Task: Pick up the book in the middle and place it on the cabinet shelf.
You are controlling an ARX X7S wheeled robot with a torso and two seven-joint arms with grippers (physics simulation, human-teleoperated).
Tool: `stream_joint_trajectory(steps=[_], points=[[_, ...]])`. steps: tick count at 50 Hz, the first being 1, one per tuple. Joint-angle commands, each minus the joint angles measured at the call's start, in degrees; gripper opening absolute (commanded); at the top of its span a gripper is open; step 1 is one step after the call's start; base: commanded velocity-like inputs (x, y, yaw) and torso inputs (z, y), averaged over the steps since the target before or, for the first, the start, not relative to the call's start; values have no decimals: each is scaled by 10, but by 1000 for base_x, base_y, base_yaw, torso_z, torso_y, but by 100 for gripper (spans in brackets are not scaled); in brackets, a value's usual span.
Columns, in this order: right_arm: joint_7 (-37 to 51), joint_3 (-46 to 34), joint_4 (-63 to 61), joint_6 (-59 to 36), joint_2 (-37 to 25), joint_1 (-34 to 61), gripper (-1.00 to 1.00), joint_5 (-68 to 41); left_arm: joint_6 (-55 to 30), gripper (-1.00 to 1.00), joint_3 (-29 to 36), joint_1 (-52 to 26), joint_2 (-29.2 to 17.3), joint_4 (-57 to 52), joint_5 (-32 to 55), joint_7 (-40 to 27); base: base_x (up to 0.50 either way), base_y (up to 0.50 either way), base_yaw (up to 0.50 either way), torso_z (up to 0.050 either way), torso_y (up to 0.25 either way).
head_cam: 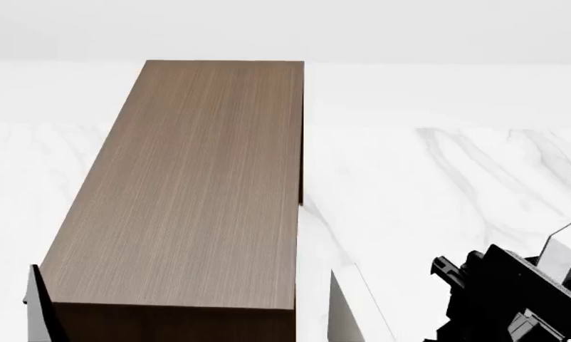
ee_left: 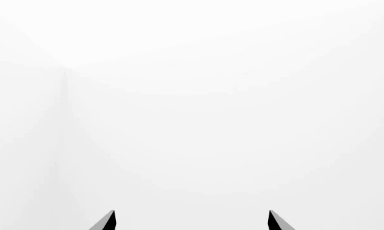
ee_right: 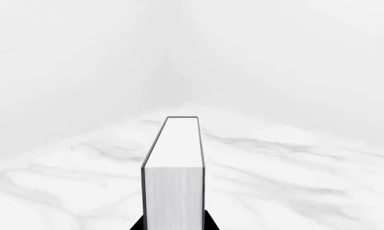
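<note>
My right fingers [ee_right: 173, 226] are clamped on the book [ee_right: 173, 163]: in the right wrist view their 2 dark tips show just at either side of its near end, pressed against the thin charcoal covers, and the white page block runs away from me, standing on edge. Beneath the book lies a white, grey-veined marble floor [ee_right: 294, 191], with pale walls meeting in a corner beyond it. The book is held up in the air, touching no surface that I can see.

In the head view my right arm [head_cam: 513, 299] sits at the near right, a black mass of links with a pale slab at the right edge; I cannot tell from there what that slab is.

My left fingers [ee_left: 192, 221] are spread apart and hold nothing, only 2 dark tips before a blank white wall [ee_left: 192, 96].

Farther out and to the left stands the cabinet shelf [head_cam: 191, 192], its long brown wood-grain top stretching away from me, bare.
</note>
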State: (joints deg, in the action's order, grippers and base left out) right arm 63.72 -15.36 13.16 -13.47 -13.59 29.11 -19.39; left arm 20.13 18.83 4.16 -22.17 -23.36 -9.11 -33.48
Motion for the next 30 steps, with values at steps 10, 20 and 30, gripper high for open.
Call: stream_joint_trajectory(steps=[10, 20, 30], points=[[17, 26, -204, -89, -46, 19, -100, 32, -6, 100, -15, -4, 6, -5, -4, 8, 0, 0, 0, 0, 1], [-3, 34, -296, -99, -70, 35, -100, 12, 7, 100, -14, -3, 3, 10, 1, 3, 0, 0, 0, 0, 2], [-113, 56, -348, -92, -56, 40, -100, -144, 15, 100, -6, 0, 6, 23, -3, 0, 0, 0, 0, 0, 1]])
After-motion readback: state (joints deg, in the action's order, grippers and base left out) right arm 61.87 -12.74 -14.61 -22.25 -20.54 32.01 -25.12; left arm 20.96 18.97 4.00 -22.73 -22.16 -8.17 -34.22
